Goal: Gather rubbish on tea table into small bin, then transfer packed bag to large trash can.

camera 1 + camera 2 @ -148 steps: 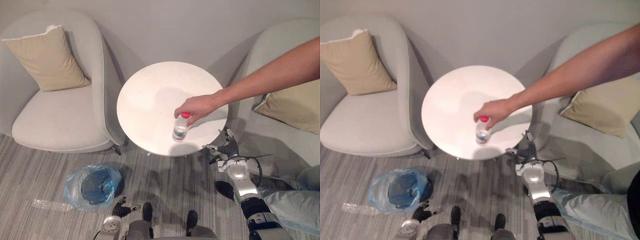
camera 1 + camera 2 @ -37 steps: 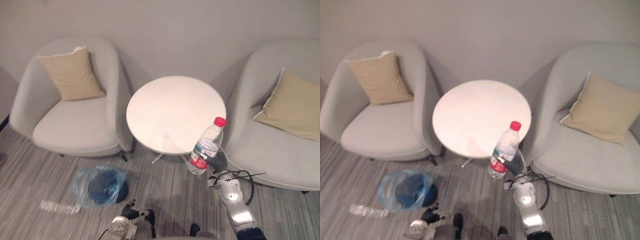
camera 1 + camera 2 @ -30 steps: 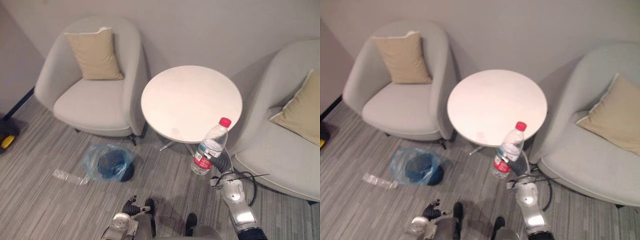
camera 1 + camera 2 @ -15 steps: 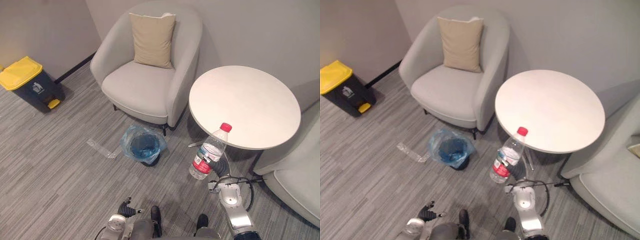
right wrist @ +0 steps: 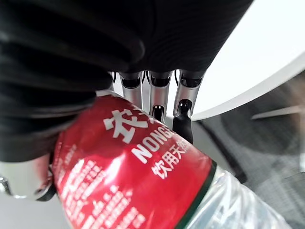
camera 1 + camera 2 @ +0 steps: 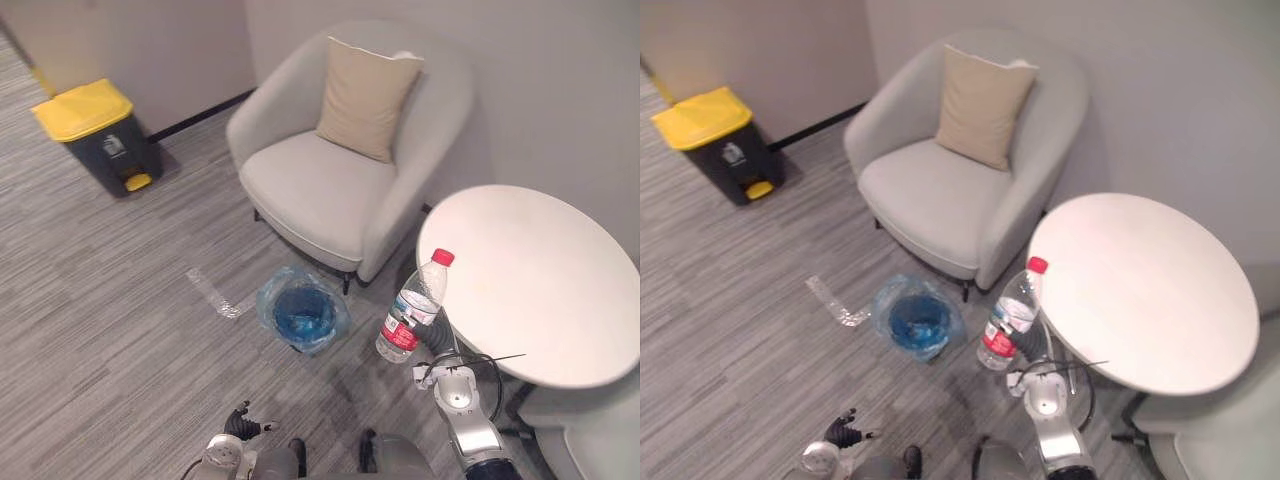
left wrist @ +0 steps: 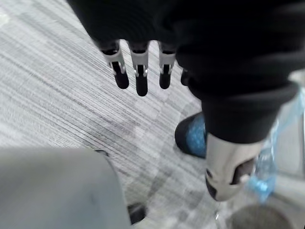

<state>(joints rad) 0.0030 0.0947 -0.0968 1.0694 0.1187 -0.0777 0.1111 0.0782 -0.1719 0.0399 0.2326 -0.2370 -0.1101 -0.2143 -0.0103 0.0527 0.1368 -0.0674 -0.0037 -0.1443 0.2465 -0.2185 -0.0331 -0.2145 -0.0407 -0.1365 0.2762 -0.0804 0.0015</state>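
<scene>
A clear plastic bottle (image 6: 410, 310) with a red cap and red label hangs upright in the air beside the round white tea table (image 6: 545, 285). My right hand (image 6: 438, 338) is shut on its lower part; in the right wrist view the fingers (image 5: 157, 98) curl round the red label (image 5: 128, 181). The small bin (image 6: 302, 312) lined with a blue bag stands on the carpet to the bottle's left. A dark large trash can (image 6: 95, 135) with a yellow lid stands far left by the wall. My left hand (image 6: 240, 425) hangs low, fingers (image 7: 138, 71) straight and empty.
A grey armchair (image 6: 320, 195) with a beige cushion (image 6: 365, 100) stands behind the small bin. A flat piece of clear plastic (image 6: 215, 297) lies on the carpet left of the bin. Open carpet stretches between the bin and the large can.
The camera has swung left, so the yellow-lidded can and more carpet have come further into view and the table has shifted right. The bottle stays held in my right hand.
</scene>
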